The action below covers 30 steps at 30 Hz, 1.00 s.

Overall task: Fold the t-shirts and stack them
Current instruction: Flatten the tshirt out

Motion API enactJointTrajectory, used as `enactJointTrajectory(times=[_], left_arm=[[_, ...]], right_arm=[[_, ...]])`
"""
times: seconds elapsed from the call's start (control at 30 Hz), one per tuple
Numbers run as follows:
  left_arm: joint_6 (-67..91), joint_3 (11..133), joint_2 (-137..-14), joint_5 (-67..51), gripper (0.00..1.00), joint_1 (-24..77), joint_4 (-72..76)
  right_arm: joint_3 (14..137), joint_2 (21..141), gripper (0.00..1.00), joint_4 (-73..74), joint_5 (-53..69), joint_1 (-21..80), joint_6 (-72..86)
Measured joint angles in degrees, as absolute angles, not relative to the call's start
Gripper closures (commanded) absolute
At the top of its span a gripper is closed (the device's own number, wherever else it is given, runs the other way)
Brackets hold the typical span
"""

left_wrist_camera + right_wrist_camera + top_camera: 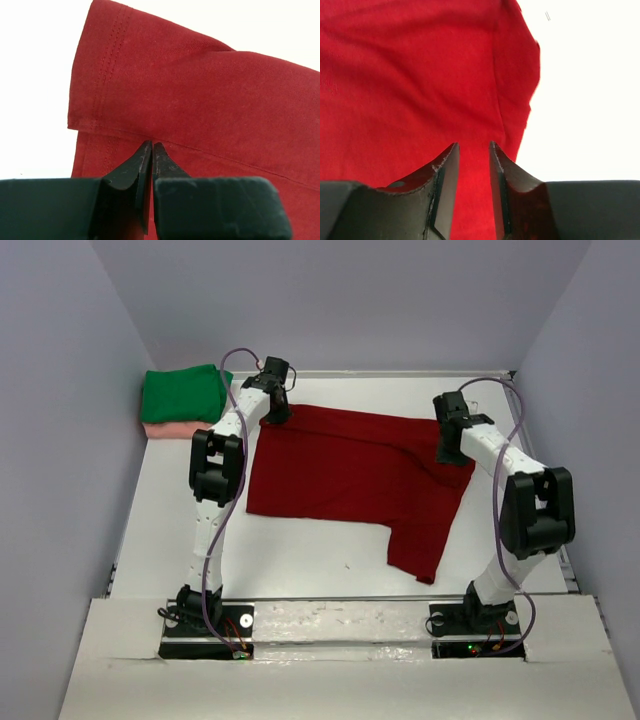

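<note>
Dark red short-sleeved cotton t-shirt (350, 470) lies spread on the white table (300, 560), its long axis running left to right between your two arms. Left gripper (151, 145) sits at its far-left corner on a folded edge, jaws a mere slit apart, and you cannot tell whether cloth is nipped; right gripper (472, 146) hovers over the right edge, jaws spread and empty. Folded bright green t-shirt (185, 392) atop pale salmon pink t-shirt (165, 428) lies far left, nearer your left arm.
</note>
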<state>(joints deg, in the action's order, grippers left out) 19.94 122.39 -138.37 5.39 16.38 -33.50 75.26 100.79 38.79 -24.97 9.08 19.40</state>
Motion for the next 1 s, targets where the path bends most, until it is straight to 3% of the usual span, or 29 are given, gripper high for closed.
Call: enactJointTrajectory(times=[0.27,0.37,0.5,0.6,0.63,0.67,0.73,0.77,0.8,0.83,1.0], left_arm=[[20.47,119.94,-137.19,4.82,0.86,16.51,-32.77],[21.37,117.47,-135.55,4.08,0.97,16.82,-32.60],[23.90,114.59,-132.35,2.09,1.00,17.85,-33.23],[25.43,108.92,-127.20,2.04,0.88,19.35,-32.40],[25.91,106.15,-124.73,2.11,0.81,20.14,-32.40],[26.39,103.70,-122.37,2.07,0.80,20.82,-32.38],[27.31,99.22,-118.08,2.15,0.80,21.87,-31.38],[27.62,95.70,-114.89,2.13,0.88,22.68,-30.85],[27.77,94.06,-113.32,2.11,0.97,23.05,-30.83],[28.12,92.25,-111.61,2.15,1.00,23.35,-31.00],[28.40,87.44,-109.73,2.48,1.00,23.53,-29.69]], right_arm=[[63.61,89.76,0.72,35.51,-17.82,9.06,22.83],[60.07,87.13,0.77,34.79,-12.69,9.34,22.79],[58.41,83.09,0.71,35.14,-8.60,10.24,22.72],[58.24,78.13,0.59,35.51,-5.98,11.38,22.81],[58.13,76.58,0.58,35.53,-5.37,11.73,23.03],[57.98,74.39,0.59,35.57,-4.62,12.05,23.09],[57.89,71.48,0.75,36.05,-3.81,12.49,23.16],[57.89,70.63,1.00,36.47,-3.51,12.64,23.11],[57.89,70.28,1.00,36.84,-3.33,12.86,23.11],[57.69,70.35,1.00,37.15,-2.92,12.86,22.92],[53.60,72.64,1.00,38.04,-2.28,13.26,23.83]])
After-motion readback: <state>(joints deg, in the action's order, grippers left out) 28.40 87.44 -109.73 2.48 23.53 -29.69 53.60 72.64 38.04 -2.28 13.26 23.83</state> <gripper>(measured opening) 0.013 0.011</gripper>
